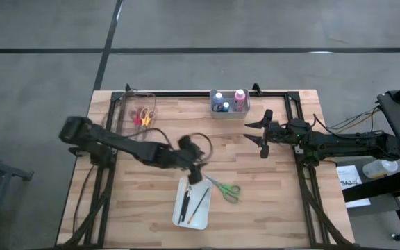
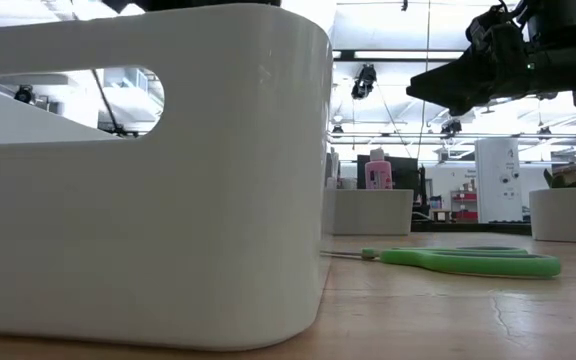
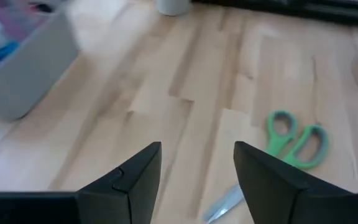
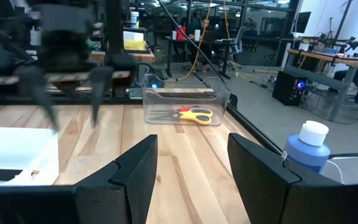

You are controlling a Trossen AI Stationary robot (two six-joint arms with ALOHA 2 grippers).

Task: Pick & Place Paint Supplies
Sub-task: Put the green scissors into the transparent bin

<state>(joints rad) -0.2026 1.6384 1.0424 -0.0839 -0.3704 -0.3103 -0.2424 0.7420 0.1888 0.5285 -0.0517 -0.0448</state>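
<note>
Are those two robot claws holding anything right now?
No. The left end effector is open and empty above the white tray; the right end effector is open and empty too.

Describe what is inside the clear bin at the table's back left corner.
The clear bin holds scissors with orange and red handles; in the right wrist view the orange pair lies flat on its floor. Their blades are too small to make out.

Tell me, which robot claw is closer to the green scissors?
The left one. The left gripper hangs open right beside the green scissors, above the white tray next to them. The right gripper waits open farther off, up by the bottle bin.
</note>
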